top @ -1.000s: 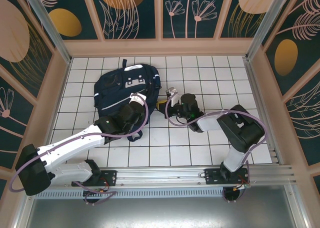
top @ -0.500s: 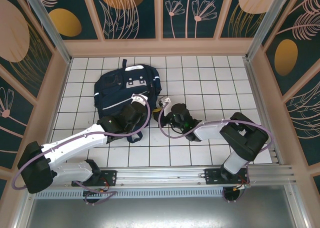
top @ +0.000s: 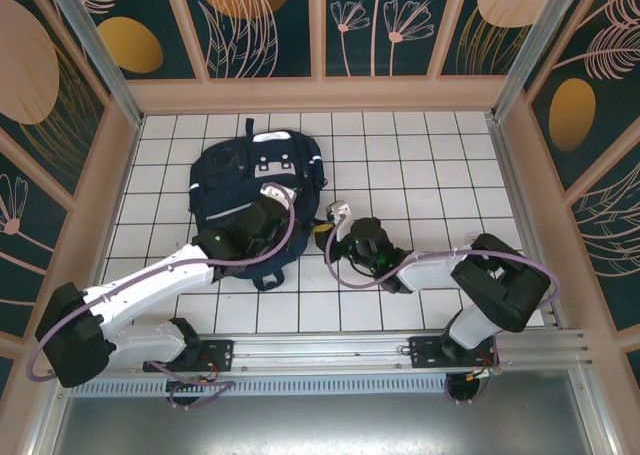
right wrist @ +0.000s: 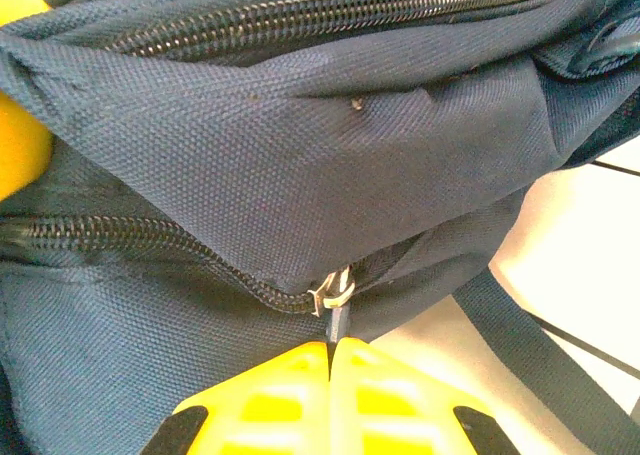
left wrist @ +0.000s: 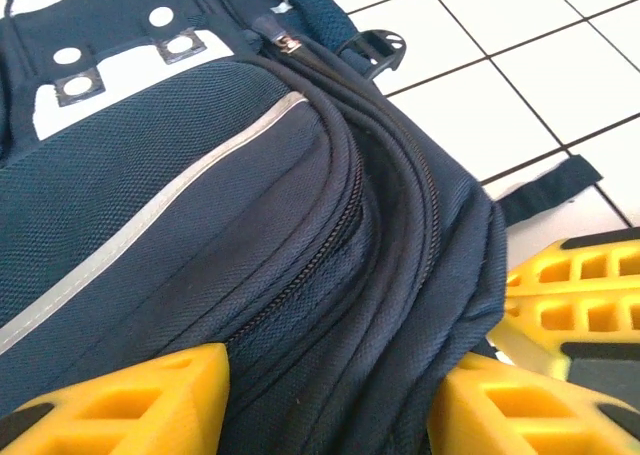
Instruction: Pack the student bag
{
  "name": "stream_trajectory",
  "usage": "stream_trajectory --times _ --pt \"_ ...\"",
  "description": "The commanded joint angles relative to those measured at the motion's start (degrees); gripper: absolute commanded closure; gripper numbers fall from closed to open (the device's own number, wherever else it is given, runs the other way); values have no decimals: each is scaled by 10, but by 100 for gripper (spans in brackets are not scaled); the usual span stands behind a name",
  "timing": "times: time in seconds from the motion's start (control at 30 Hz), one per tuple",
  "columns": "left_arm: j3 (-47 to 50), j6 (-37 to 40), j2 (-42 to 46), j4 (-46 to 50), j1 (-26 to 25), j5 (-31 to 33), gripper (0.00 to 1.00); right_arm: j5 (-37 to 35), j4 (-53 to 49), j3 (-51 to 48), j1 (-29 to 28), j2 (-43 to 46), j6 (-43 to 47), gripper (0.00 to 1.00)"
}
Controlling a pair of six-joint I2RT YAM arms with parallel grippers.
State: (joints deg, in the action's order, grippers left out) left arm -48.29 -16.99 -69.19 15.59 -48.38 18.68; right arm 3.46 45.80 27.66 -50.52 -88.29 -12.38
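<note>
Opened, left tool [left wrist: 330, 400] straddles student bag [left wrist: 190, 185] on white-tiled table [top: 420, 165], floral walls [top: 400, 25].

You've got bright, even overhead light — the white bench [top: 420, 175] carries only soft, faint shadows beneath the arms. Ahead of the left jaws the student bag [left wrist: 200, 175] weave is crisp; the jaws themselves blur. At the right jaws' tips the zip pull [right wrist: 336, 300] is sharp — the bench beyond them glares pale.
</note>
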Motion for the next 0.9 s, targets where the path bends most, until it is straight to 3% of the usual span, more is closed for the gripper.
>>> stream_trajectory --times 0.0,0.07,0.17,0.37,0.6,0.87 --pt "-49 -15 0 -106 17 -46 43 37 43 -19 -14 18 -2 100" --pt "-61 -16 -3 -99 23 -63 42 35 47 -26 -13 16 -2 100" --pt "-71 -21 -9 -98 30 -80 32 38 56 -32 -13 11 -5 100" --pt "-115 -36 -48 -92 63 -115 28 47 71 -31 -15 -6 -12 100" --pt "-212 -32 -203 4 75 -73 33 46 77 -33 -16 -7 -12 100" --pt "-300 -13 -345 104 76 31 37 44 73 -31 -16 -7 -11 100"
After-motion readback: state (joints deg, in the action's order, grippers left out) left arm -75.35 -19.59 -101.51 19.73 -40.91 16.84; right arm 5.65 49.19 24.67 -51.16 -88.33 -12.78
